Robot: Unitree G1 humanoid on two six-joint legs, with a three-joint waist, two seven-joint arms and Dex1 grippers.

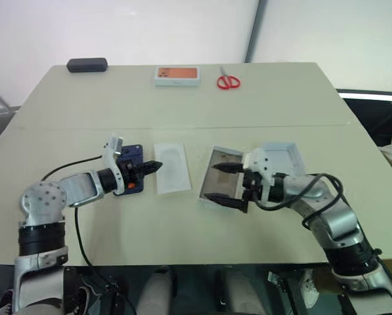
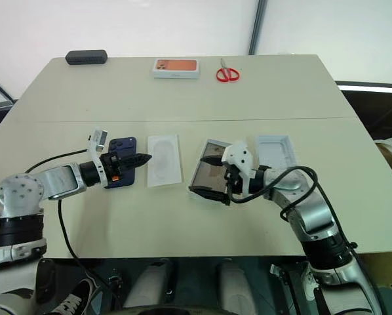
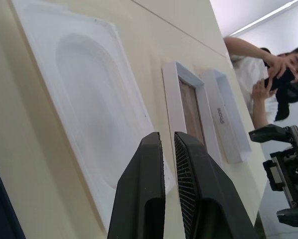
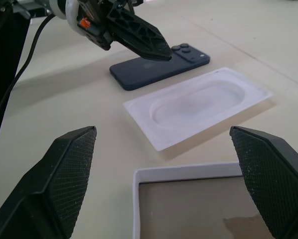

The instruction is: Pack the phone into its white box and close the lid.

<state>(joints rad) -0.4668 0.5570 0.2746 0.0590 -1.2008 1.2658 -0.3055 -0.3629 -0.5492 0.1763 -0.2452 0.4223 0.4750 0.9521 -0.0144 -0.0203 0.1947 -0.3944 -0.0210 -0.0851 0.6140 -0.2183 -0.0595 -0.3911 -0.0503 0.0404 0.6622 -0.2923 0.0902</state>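
A big pale table (image 1: pixel 183 223) is seen, with a line running across its middle. On the near half, four things are laid flat in a row: the phone (image 2: pixel 123 172) on the left, then a shallow white tray (image 2: pixel 164 168), then the white box (image 2: pixel 212 172), then the lid (image 2: pixel 273 150) just beside it. At the far edge, a black case (image 1: pixel 87 64), a white box with an orange picture (image 1: pixel 177 76) and red scissors (image 1: pixel 227 80) are laid well apart.

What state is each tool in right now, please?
Left tool: closed, holding nothing, above the dark navy-blue slim phone.
Right tool: open, empty, over the shallow white box.
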